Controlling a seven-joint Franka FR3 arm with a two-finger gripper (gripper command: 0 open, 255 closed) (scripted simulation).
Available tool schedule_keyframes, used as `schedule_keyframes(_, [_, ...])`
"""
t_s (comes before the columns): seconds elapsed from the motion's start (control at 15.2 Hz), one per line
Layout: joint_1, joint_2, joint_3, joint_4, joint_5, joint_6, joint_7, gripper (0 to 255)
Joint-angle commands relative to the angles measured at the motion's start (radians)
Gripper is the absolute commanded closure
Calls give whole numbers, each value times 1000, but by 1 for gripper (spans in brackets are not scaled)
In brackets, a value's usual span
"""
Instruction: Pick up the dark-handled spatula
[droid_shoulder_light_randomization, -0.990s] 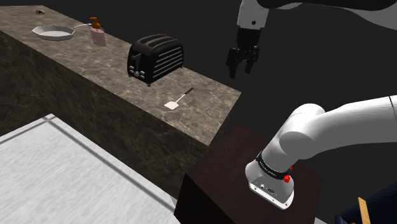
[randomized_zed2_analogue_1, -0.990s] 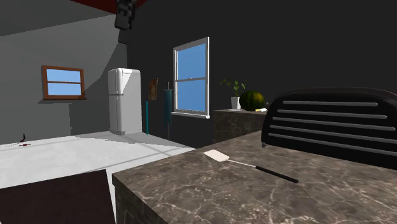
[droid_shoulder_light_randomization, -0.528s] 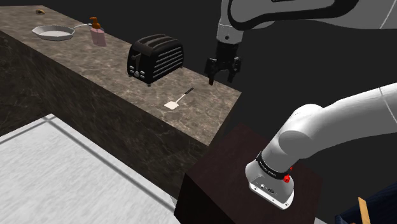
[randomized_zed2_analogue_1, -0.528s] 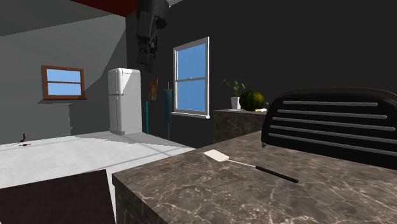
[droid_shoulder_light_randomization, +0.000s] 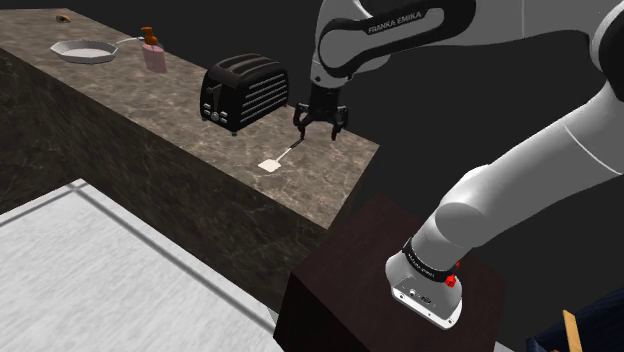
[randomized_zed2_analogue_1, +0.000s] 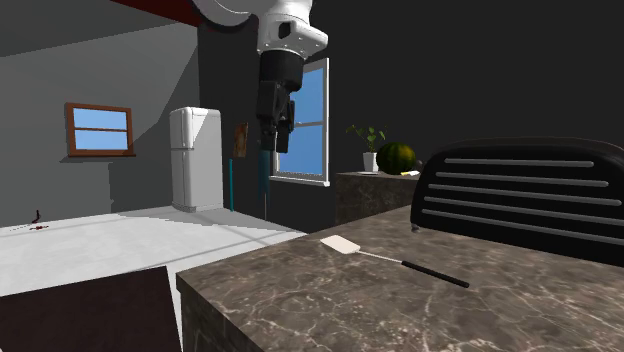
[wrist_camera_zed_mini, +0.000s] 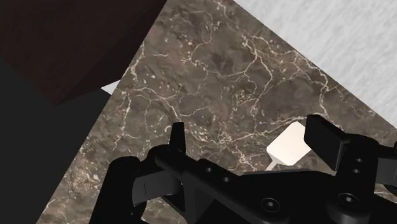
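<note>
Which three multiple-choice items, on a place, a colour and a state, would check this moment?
1. The spatula lies: A on the counter beside the toaster; B inside the toaster; C on top of the toaster.
2. Its blade is: A red; B white; C green.
3. The gripper is: A shut on the spatula; B shut on nothing; C open.
Key: 1 A, it lies flat on the veined top; 2 B, white blade, dark handle; 3 C, the wrist view's fingers stand apart, clasping nothing.
</note>
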Motion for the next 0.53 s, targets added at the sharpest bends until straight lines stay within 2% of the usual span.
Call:
schedule_keyframes(0.0, [-13,78,13,26,-9,67,77,0])
schedule_keyframes(0.46, [-49,334,19,147,-79,240,327,0])
